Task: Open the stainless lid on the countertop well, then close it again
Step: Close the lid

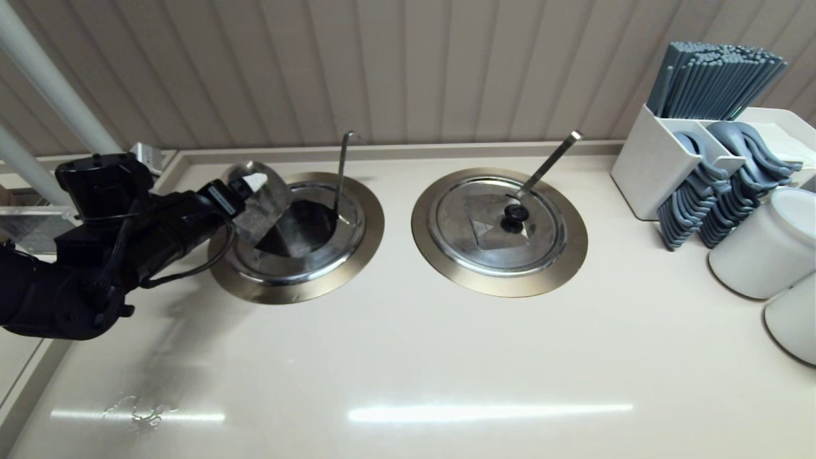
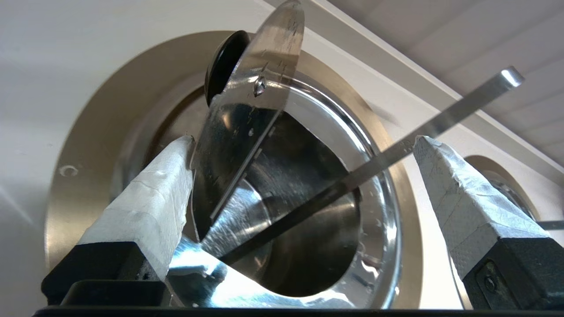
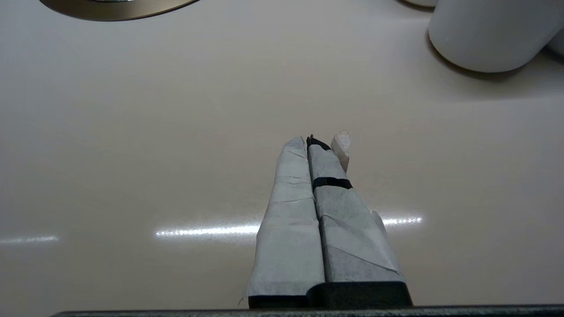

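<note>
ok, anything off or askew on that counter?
One thing: the stainless lid stands tipped up on edge in the countertop well, propped against one finger of the open left gripper, not clamped. The other lid sits flat. A small wet patch marks the counter's front.

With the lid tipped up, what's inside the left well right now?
Inside the countertop well, a steel pot with dark depths and the hook-ended ladle leaning in it. Its contents can't be made out; the tilted stainless lid covers the left part.
</note>
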Tool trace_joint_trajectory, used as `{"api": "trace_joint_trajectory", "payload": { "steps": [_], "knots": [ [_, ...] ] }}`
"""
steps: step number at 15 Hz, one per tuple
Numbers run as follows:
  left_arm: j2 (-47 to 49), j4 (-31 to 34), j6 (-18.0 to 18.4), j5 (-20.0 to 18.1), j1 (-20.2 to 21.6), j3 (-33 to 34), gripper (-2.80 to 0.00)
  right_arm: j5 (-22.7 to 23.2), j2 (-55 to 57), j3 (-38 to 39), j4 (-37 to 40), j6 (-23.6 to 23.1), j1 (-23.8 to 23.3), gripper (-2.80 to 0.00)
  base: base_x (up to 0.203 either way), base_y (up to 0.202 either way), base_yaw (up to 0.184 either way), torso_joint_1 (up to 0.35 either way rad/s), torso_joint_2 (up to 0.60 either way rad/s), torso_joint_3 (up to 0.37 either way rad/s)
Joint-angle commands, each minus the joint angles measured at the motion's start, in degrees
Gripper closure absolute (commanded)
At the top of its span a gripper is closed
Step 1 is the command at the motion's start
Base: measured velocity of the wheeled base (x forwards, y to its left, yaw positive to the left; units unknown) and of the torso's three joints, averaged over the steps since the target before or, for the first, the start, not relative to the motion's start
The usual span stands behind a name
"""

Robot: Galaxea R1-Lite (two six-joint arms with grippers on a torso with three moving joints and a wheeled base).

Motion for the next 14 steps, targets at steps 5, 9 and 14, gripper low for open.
{"api": "trace_joint_trajectory", "payload": {
  "steps": [5, 9, 14],
  "knots": [
    [-1.51, -0.49, -0.11, 0.22, -2.27, 2.26, -2.8, 0.02, -0.02, 0.0, 0.01, 0.02, 0.02, 0.0, 0.0, 0.0, 0.0, 0.0, 0.0, 0.0],
    [-2.46, -0.49, -0.18, 0.22, -3.15, 3.24, -2.8, 0.02, -0.02, 0.0, 0.01, 0.02, 0.02, 0.0, 0.0, 0.0, 0.0, 0.0, 0.0, 0.0],
    [-3.88, -0.57, -0.02, 0.4, -5.52, 5.0, -2.8, -0.07, -0.02, 0.0, 0.01, 0.02, 0.02, 0.0, 0.0, 0.0, 0.0, 0.0, 0.0, 0.0]
  ]
}}
